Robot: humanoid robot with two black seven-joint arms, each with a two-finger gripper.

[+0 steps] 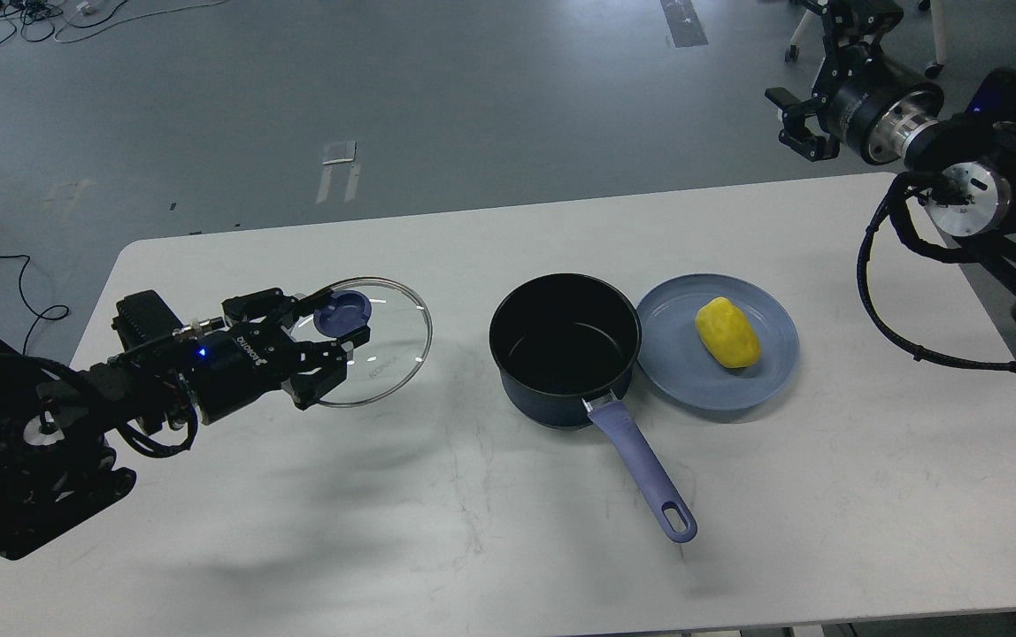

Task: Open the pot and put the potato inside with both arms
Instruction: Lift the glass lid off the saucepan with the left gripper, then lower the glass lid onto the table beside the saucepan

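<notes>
Centrally, the pot (565,349) is seen standing upright on the white table (827,495) with its lid off; its dark interior is fully exposed and nothing is seen inside it; its long blue handle (645,473) is pointed toward the near edge and slightly right, with the hole at its far tip visible. Just right of the pot, a flat light-blue plate (676,354) is placed, its rim touching or very nearly touching the pot wall; the potato (727,333) is seen lying on the plate, right of the plate's centre, apart from the pot. Left of the pot, well apart from it, the glass lid (384,354) is seen with its blue knob (342,311) facing up; "KONKA" lettering is faintly read on the glass; the lid is lifted off the table. The left gripper (344,311) is seen at the knob, its fingers set on either side of it and closed around it. The right gripper (787,119) is held high at the far right, beyond the table's far edge, away from all objects; its fingers are seen spread somewhat, nothing between them.
</notes>
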